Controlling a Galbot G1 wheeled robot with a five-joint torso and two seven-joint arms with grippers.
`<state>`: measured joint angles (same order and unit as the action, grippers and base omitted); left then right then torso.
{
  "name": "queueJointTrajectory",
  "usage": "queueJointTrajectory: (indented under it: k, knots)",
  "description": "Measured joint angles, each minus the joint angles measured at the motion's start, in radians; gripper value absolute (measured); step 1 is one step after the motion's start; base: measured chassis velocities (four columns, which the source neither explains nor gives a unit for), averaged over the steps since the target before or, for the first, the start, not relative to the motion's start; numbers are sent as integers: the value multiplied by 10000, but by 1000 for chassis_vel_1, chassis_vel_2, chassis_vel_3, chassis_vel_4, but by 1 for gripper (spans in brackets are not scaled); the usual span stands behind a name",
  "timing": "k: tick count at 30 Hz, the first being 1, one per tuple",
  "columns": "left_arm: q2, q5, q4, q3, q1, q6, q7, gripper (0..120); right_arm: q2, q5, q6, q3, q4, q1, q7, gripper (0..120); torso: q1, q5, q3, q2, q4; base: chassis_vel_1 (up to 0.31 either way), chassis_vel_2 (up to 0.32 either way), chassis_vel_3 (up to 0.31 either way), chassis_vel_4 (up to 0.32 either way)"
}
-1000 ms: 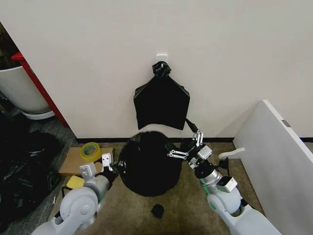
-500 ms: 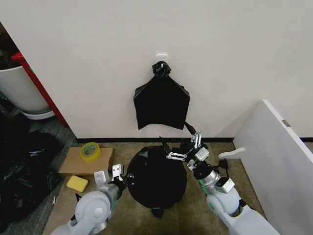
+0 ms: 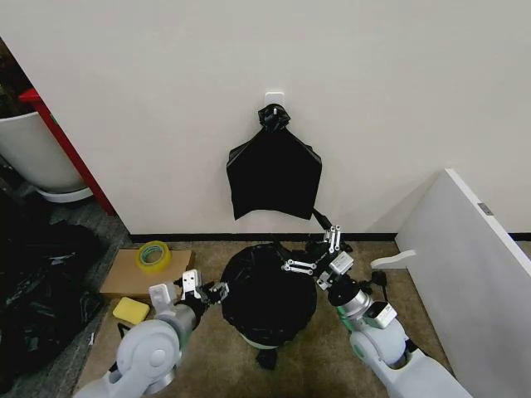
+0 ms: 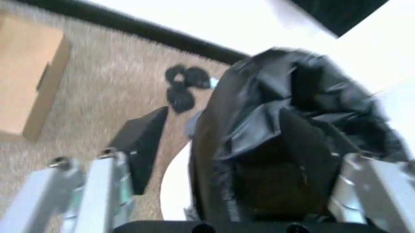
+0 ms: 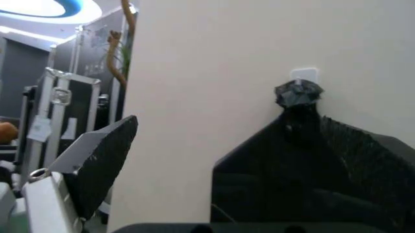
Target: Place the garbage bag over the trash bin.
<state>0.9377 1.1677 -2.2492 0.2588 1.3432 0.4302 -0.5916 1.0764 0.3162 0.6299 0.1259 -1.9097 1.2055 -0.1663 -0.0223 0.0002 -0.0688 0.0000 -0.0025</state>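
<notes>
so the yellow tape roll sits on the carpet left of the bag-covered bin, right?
Not quite: the yellow tape roll sits on the flat brown cardboard box, not the carpet. It is left of the bin covered by the glossy black garbage bag, as the head view shows.

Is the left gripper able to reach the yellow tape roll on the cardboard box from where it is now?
Probably yes. The left gripper is at the garbage bag on the trash bin; the yellow tape roll lies on the cardboard box nearby on its side, with nothing between them.
</notes>
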Motion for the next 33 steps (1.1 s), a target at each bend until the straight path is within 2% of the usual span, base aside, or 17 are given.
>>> queueJointTrajectory:
  k: [3, 5, 7, 8, 9, 13, 16, 17, 19, 21, 22, 23, 25, 28, 33]
  knots:
    - [-135, -1109, -492, 70, 215, -482, 71, 88, 24, -191, -260, 81, -5, 22, 689, 100, 0, 1, 0, 0, 2, 0, 0, 0, 0]
    - [-122, -2452, -463, 118, 297, -1416, 590, 95, 75, -475, -674, 146, -148, 161, 1466, 100, 0, 1, 0, 0, 2, 0, 0, 0, 0]
    - [61, -4264, -88, 195, 403, -2887, 1525, 100, 172, -919, -1490, 229, -408, 364, 2617, 100, 0, 1, 0, 0, -1, 0, 0, 0, 0]
    - [61, -4264, -88, 195, 403, -2887, 1525, 100, 172, -919, -1490, 229, -408, 364, 2617, 100, 0, 1, 0, 0, -1, 0, 0, 0, 0]
    - [203, -5051, 105, 223, 459, -3494, 1852, 100, 220, -1113, -1983, 270, -533, 476, 3163, 100, 0, 0, 0, 0, 0, 0, 0, 0, 0]
    - [1309, -7544, 573, 673, 731, -5199, 2427, 100, 452, -1368, -3549, 862, -929, 951, 4183, 100, 0, -2, 0, 0, -1, 0, 0, 0, 0]
    - [1816, -8038, 690, 1133, 791, -5541, 2517, 100, 575, -1490, -3942, 1269, -941, 1040, 4262, 100, 0, 0, 0, 0, -2, 0, 0, 0, 0]
    - [2711, -8574, 864, 2099, 978, -6059, 2810, 100, 765, -1531, -4672, 2015, -943, 1152, 4250, 100, 0, 1, -1, 0, 2, 0, 0, 0, 0]
    - [3087, -8763, 1022, 2619, 1141, -6434, 3167, 100, 872, -1633, -4961, 2537, -900, 1225, 3940, 100, 0, 0, 0, 0, 1, 0, 0, 0, 0]
    - [3440, -8735, 1277, 3280, 1413, -7042, 4191, 100, 1033, -1826, -4909, 3255, -691, 1342, 3057, 100, 0, 0, -1, 0, 0, 0, 0, 0, 0]
    - [3440, -8735, 1277, 3280, 1413, -7042, 4191, 100, 1033, -1826, -4909, 3255, -691, 1342, 3057, 100, 0, 0, -1, 0, 0, 0, 0, 0, 0]
    - [3576, -8391, 1407, 3706, 1611, -7431, 4990, 100, 1145, -1731, -4687, 3682, -590, 1457, 2385, 100, 0, 1, 0, 0, 2, 0, 0, 0, 0]
    - [3615, -7995, 1591, 4012, 1654, -7704, 5604, 100, 1268, -1237, -4509, 3986, -601, 1627, 1978, 100, 0, 1, 0, 0, 3, 0, 0, 0, 0]
    - [3611, -7704, 1768, 4192, 1556, -7761, 5887, 100, 1475, -486, -4369, 4176, -736, 1806, 1666, 100, 0, -1, 0, 0, -3, 0, 0, 0, 0]
    - [3793, -7456, 1705, 4079, 1572, -7558, 5882, 100, 1830, -612, -4310, 4197, -789, 1865, 1543, 100, 0, 0, 0, 0, 1, 0, 0, 0, 0]
